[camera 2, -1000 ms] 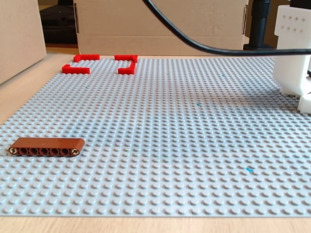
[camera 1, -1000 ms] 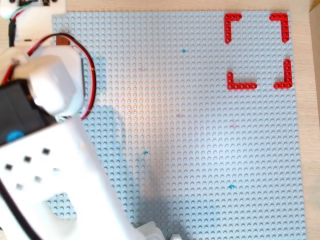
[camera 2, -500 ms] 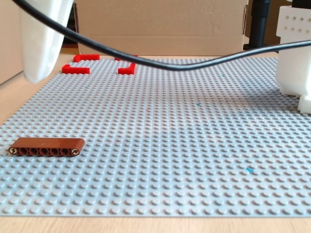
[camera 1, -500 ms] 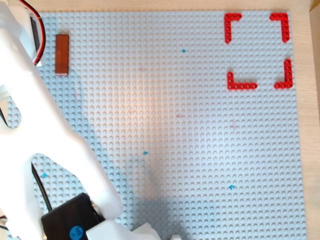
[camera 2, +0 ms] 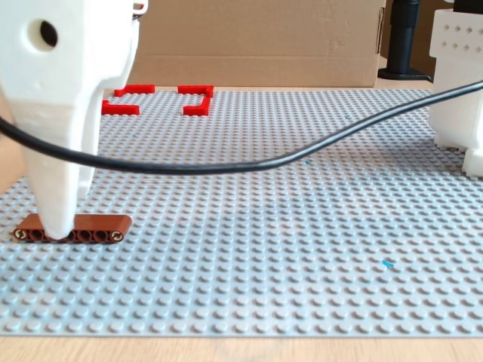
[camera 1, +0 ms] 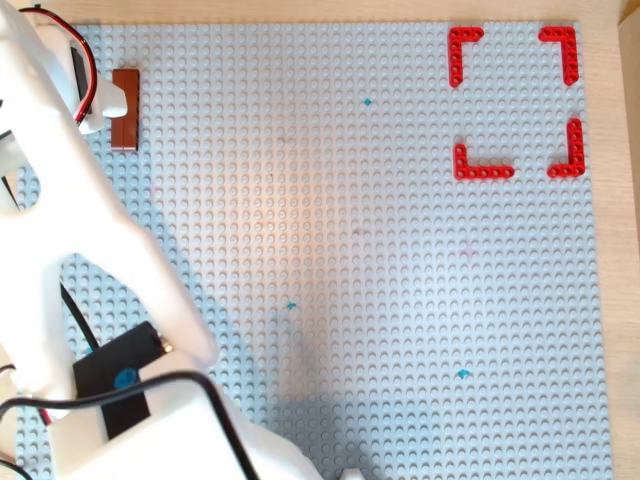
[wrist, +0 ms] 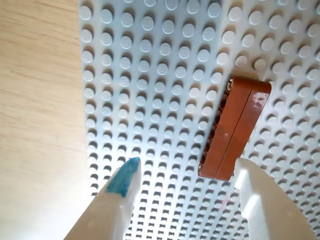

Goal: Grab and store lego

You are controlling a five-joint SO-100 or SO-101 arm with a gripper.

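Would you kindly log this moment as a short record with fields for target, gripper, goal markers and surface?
target: brown lego beam, lying flat near the baseplate's edge
gripper: gripper open, down at the beam; one of its fingers at the beam's end, not closed on it
goal markers: four red corner pieces forming an empty square
surface: grey studded baseplate

A smooth, slightly glossy reddish-brown plastic is seen on the lego (wrist: 234, 127). The grey baseplate (camera 1: 380, 280) is moulded in matt, studded plastic. Pale wood grain is shown by the table (wrist: 37, 125). The gripper (wrist: 187, 200) fingers are formed of white, faintly ridged plastic.
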